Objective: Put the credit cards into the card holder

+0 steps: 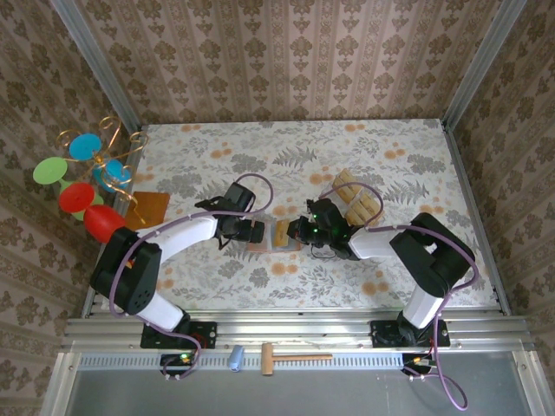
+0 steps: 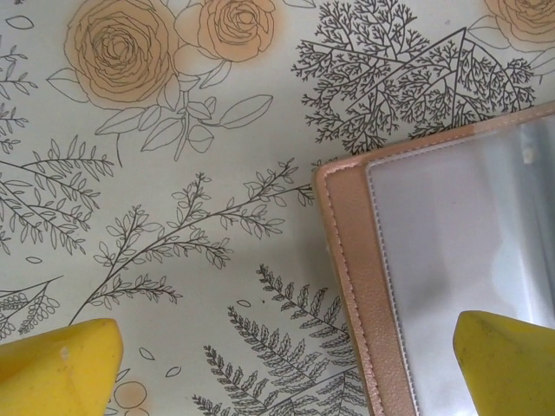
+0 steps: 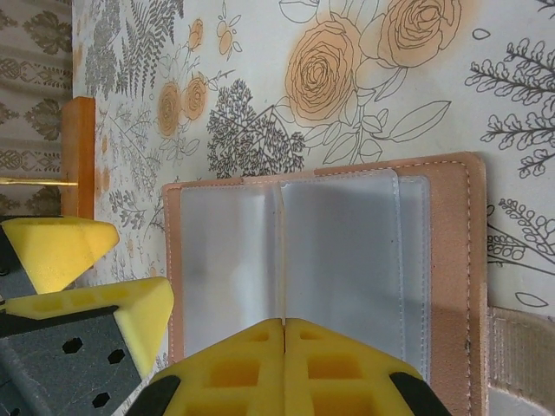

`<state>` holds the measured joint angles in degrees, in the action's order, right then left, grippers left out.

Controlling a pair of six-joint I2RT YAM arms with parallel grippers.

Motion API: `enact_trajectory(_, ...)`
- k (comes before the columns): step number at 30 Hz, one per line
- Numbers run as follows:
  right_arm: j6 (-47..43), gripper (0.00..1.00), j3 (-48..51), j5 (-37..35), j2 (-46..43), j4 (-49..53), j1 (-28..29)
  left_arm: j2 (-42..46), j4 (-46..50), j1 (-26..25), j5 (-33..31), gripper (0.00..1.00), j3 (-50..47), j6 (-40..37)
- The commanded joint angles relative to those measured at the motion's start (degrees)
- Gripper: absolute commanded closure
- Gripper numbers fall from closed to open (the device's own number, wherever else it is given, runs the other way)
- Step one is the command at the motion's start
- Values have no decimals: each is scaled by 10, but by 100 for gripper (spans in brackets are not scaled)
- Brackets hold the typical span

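You have the card holder point(image 3: 451, 260) lying open and flat on the floral table point(image 1: 390, 156), between your two grippers near the middle of the surface. Its clear sleeves face up with the reddish-brown border showing round them.

Your right gripper point(image 3: 284, 364) is pressed closed over the holder. In the right wrist view its two yellow pads meet along one seam, and a thin pale edge runs on from that seam across the middle of the sleeves. From the overhead camera a tan credit card point(image 1: 282, 230) sits right at those fingertips above the holder, so you are pinching that card, seen edge-on from the wrist.

Your left gripper point(image 2: 282, 373) is spread wide. In its wrist view one yellow fingertip hangs over bare table beside the holder and the other over the clear sleeve, with the holder's stitched corner between them. You cannot tell from these views whether it touches the holder.

The other credit cards point(image 1: 360, 199) lie in a short overlapping row on the table on the far side of your right arm, apart from the holder. An orange-brown board point(image 1: 147, 208) lies flat at the table's left edge
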<state>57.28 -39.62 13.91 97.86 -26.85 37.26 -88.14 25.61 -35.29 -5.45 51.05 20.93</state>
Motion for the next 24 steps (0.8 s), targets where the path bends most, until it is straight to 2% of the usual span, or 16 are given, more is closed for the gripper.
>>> enact_trajectory(1,6,100,9,5,-10,-6,-4,-6,-10,-3,-7,1,-10,-3)
enact_trajectory(7,6,100,10,18,-7,-13,-7,-13,-17,-3,-8,1,-22,1)
enact_trajectory(17,-5,100,9,90,7,-43,-22,-42,-21,3,-7,1,-37,10)
enact_trajectory(24,-10,100,26,98,23,-44,-41,-45,-23,10,-10,1,-44,10)
